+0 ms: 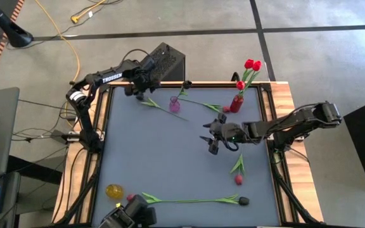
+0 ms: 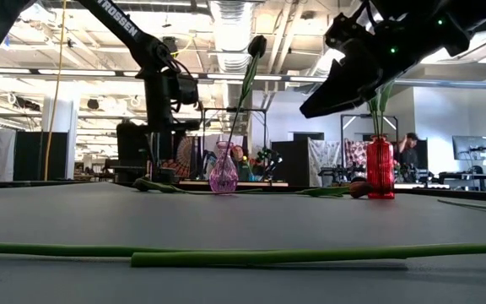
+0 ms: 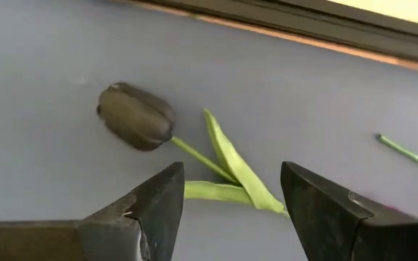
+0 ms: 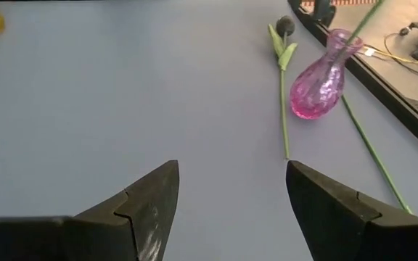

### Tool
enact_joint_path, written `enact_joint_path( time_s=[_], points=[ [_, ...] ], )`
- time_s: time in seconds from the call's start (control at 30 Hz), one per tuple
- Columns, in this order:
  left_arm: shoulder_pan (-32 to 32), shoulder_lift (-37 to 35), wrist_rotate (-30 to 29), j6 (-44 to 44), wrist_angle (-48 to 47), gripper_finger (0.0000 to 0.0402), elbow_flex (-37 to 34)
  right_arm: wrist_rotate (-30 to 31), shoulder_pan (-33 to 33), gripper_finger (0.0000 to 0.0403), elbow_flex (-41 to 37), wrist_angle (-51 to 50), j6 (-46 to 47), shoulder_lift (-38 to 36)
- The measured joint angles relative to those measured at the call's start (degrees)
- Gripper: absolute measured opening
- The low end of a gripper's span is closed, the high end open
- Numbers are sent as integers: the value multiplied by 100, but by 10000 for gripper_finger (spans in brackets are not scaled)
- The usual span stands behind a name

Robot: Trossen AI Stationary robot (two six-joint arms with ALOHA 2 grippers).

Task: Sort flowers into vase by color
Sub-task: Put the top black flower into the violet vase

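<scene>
**Both grippers open over the counter, flowers partly sorted**

The left gripper [image 1: 139,92] hovered at the far left of the grey counter [image 1: 170,158], its fingers [image 3: 158,210] spread apart and holding nothing. Just ahead of it lay a dark tulip [image 3: 136,116] flat on the counter, its green leaves reaching between the fingers in the left wrist view.

The right gripper [image 1: 211,143] hung above the counter's middle right, jaws likewise wide and empty. Beyond it stood the pink vase [image 4: 316,85], upright, with one dark-headed stem [image 2: 256,46] in it. Another stem [image 4: 282,94] lay on the counter just beside that vase.

The red vase [image 1: 236,102] stood near the far right edge, holding red tulips [image 1: 252,64]. A pink-headed tulip [image 1: 238,172] lay near the right side, and a long stem with a dark bud [image 1: 195,201] lay along the near edge. A yellow vase [image 1: 114,190] rested at the near left.
</scene>
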Motion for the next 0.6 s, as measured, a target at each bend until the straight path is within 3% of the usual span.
enact_joint_path(
  time_s=[0.6],
  points=[
    [-629, 99, -441, -2365, -177, 217, -8, -11, 19, 282, 0, 6, -473, 0]
  ],
)
